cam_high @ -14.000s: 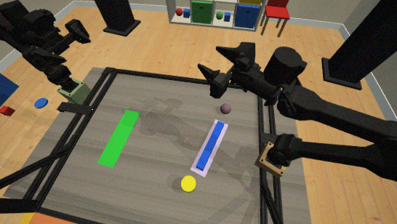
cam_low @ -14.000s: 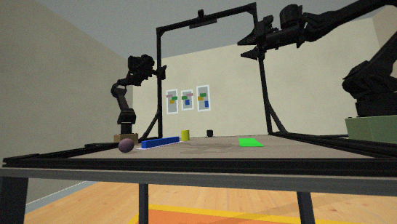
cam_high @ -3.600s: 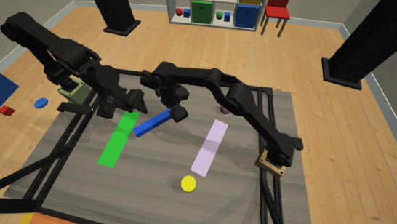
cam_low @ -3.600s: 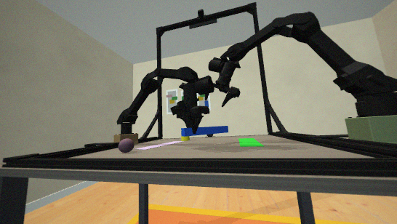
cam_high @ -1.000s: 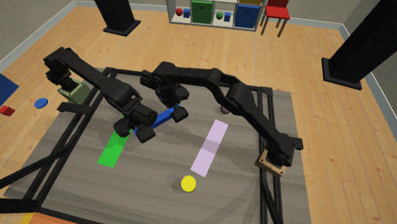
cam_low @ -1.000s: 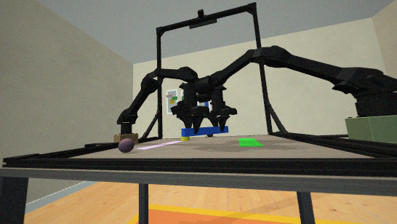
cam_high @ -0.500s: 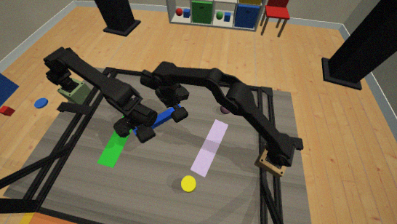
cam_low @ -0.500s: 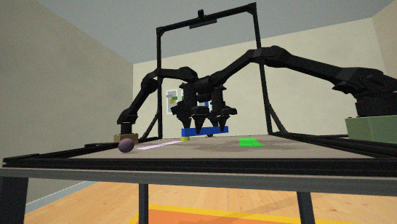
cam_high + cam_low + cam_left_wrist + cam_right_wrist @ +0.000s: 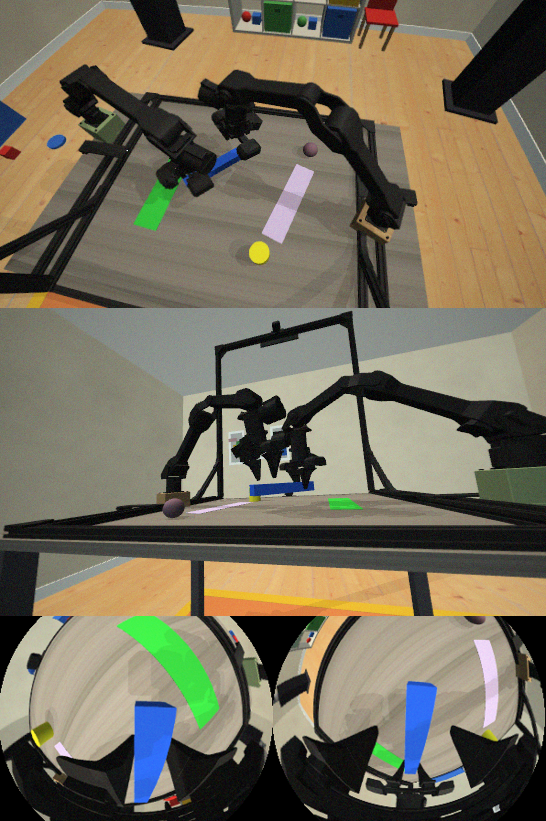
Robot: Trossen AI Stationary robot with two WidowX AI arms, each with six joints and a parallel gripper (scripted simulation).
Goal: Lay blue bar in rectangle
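Observation:
The blue bar hangs roughly level above the table. The green rectangle lies on the table, partly hidden by the left arm in the top view. The lavender rectangle is bare. My left gripper is shut on the bar. My right gripper is wide open, its fingertips just above the bar near the other end, apart from it.
A yellow cylinder stands near one end of the lavender rectangle, and a purple ball lies near the other end. The two hands are close together. A black frame rises at the table's edge.

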